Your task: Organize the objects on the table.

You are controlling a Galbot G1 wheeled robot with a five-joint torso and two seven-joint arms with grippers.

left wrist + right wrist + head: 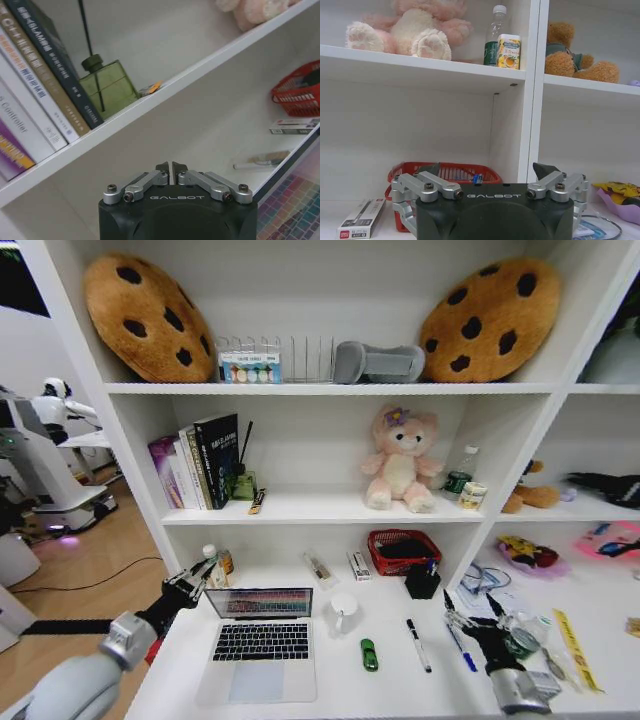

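Laptop (261, 642), toy car (369, 654), pens (418, 644) on white desk (400, 685).

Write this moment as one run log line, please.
left tool: shut, by laptop lid | right tool: open, near blue pen | green toy car: on desk

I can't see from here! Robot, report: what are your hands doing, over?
Left hand shut, hovering beside open laptop. Right hand open, above blue pen. Toy car, black pen untouched; mug left of them.
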